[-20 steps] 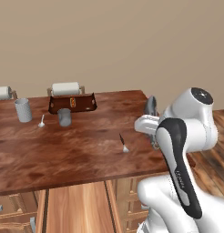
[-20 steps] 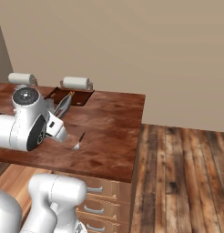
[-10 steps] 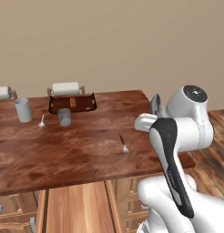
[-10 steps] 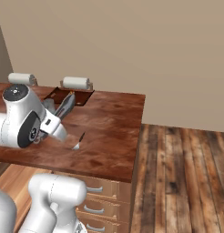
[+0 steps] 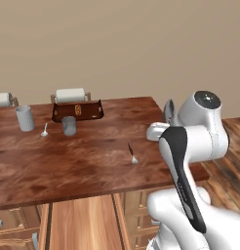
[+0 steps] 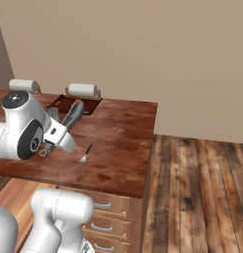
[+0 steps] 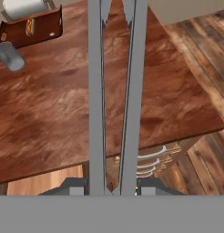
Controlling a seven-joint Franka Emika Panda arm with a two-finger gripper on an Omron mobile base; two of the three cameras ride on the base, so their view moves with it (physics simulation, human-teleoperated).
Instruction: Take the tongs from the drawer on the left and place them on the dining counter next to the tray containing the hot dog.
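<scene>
The slim grey tongs (image 7: 96, 91) run up the hand view as two long arms, with my gripper (image 7: 111, 187) shut on their joined end. They hang tilted above the right part of the dining counter (image 5: 92, 156), tips toward the far side; the tongs (image 6: 73, 114) also show beside the white arm, tongs (image 5: 168, 109). The dark brown tray (image 5: 95, 110) sits at the counter's far edge, well left of the tongs, holding the hot dog (image 5: 78, 110); the tray (image 7: 38, 29) and hot dog (image 7: 29, 26) lie at top left in the hand view. The drawers' pale fronts show below the counter's near edge.
A small brush-like utensil lies on the counter near my arm. A grey cup (image 5: 25, 117) (image 5: 69, 125) and a spoon (image 5: 44, 130) stand left of the tray, another grey cup stands in front of it, and a paper-towel roll (image 5: 70, 94) sits behind it. Plank floor (image 6: 197, 188) lies beyond the counter's right end.
The arm has turned a little with the tongs in the gripper; its upper joint has shifted left in both base views. The things on the counter have not moved.
</scene>
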